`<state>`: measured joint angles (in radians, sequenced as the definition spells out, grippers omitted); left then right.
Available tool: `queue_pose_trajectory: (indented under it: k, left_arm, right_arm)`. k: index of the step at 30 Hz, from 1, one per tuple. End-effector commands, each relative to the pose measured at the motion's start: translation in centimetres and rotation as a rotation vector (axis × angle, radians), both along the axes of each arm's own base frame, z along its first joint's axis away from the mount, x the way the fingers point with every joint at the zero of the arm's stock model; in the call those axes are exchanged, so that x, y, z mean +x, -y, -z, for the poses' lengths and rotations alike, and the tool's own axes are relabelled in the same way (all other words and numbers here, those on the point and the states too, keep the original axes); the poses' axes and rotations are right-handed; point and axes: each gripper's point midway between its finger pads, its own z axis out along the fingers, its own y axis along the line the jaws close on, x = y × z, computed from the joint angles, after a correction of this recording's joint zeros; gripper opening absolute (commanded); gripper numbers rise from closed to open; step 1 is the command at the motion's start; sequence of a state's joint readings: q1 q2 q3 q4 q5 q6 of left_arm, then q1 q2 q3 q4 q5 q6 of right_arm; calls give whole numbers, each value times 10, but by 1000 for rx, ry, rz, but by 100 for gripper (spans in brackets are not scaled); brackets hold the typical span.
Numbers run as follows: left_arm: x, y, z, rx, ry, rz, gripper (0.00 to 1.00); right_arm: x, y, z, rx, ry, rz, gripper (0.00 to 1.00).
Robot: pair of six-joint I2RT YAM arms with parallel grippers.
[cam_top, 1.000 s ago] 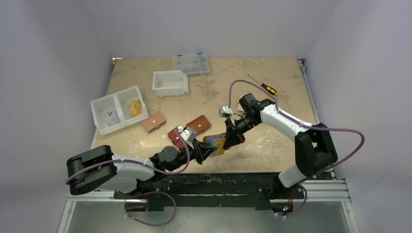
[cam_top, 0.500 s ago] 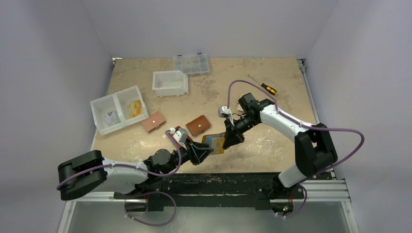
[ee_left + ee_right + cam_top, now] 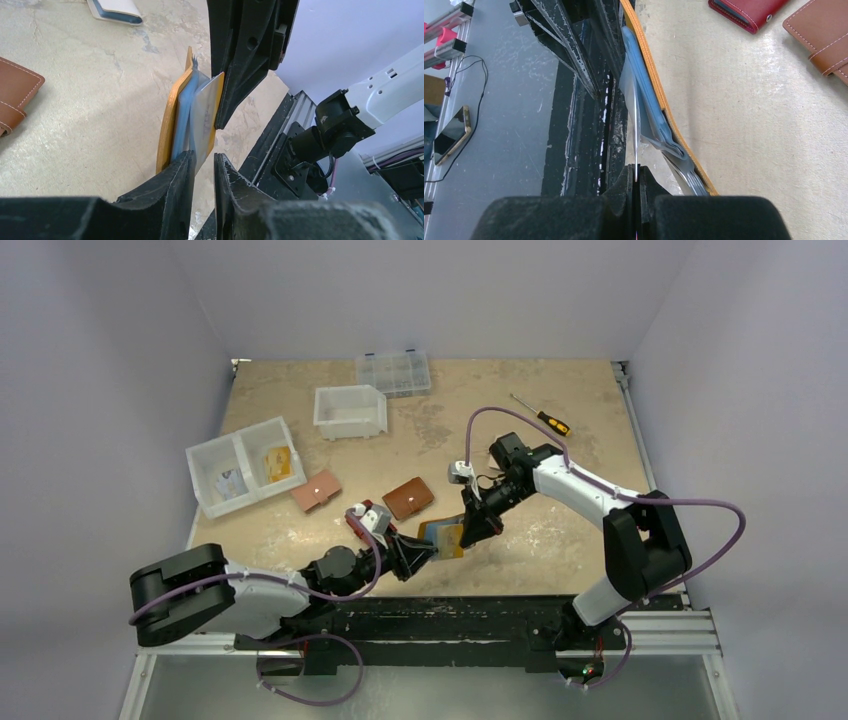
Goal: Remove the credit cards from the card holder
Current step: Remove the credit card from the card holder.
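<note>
We see the card holder [image 3: 166, 130] standing on edge in the middle of the table's near side, between the two arms. We cannot tell whether it touches the table [image 3: 560, 440]. It is a slim piece of mustard-yellow leather seen almost edge-on, its rim smooth and slightly bowed. The credit cards [image 3: 644, 95] fan out from its open side as thin, flat plastic sheets. A light blue card [image 3: 183, 117] lies right against the leather. A whitish card [image 3: 206, 112], glossy and faintly see-through, leans furthest away from it. The right gripper [image 3: 636, 175] is clenched on that whitish card, which its own camera shows as a hairline between the black pads. The left gripper [image 3: 204, 159] reaches in from the opposite end with its jaws a narrow slit apart. The lower corner of the whitish card sits in that slit, but we cannot tell whether the jaws actually pinch it or the holder. Both grippers' fingers are matte black, the left's scuffed with pale scratches. The tabletop is sandy beige, mottled and worn. A brown wallet [image 3: 824, 40] with white stitching lies flat on the table. A dark red wallet [image 3: 751, 9] lies near it, well apart from the holder.
</note>
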<state>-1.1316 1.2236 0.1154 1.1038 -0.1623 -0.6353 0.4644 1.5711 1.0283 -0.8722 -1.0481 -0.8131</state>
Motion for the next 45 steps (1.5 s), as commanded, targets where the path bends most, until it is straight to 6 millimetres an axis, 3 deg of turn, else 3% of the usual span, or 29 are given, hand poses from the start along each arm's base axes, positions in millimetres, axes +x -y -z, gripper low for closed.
queue_pose_trajectory:
  k: [1, 9, 14, 18, 23, 30, 36, 40, 43, 45]
  left_arm:
    - [0, 6, -18, -66, 25, 19, 24]
    - [10, 1, -5, -22, -14, -38, 28]
    - [10, 6, -8, -24, -8, -26, 26]
    - [8, 14, -13, -38, 3, 7, 18]
    - [5, 19, -13, -46, 8, 40, 0]
    - [19, -10, 0, -59, -44, -90, 0]
    - [23, -31, 23, -13, -98, -159, 0]
    - [21, -34, 33, -4, -113, -162, 0]
    - [16, -27, 27, -27, -90, -109, 0]
    - [11, -22, 20, -52, -68, -69, 17]
  right_arm:
    - [5, -5, -10, 33, 28, -14, 0]
    - [4, -5, -10, 36, 26, -17, 0]
    - [4, -5, -10, 36, 23, -18, 0]
    - [4, -4, -9, 33, 24, -18, 0]
    - [5, -4, -7, 26, 27, -17, 0]
    - [13, -2, 1, -11, 60, -5, 0]
    - [23, 1, 14, -75, 67, 40, 0]
    - [26, 4, 24, -112, 54, 52, 0]
    - [28, 7, 34, -155, 37, 69, 0]
    - [28, 8, 38, -170, 25, 75, 0]
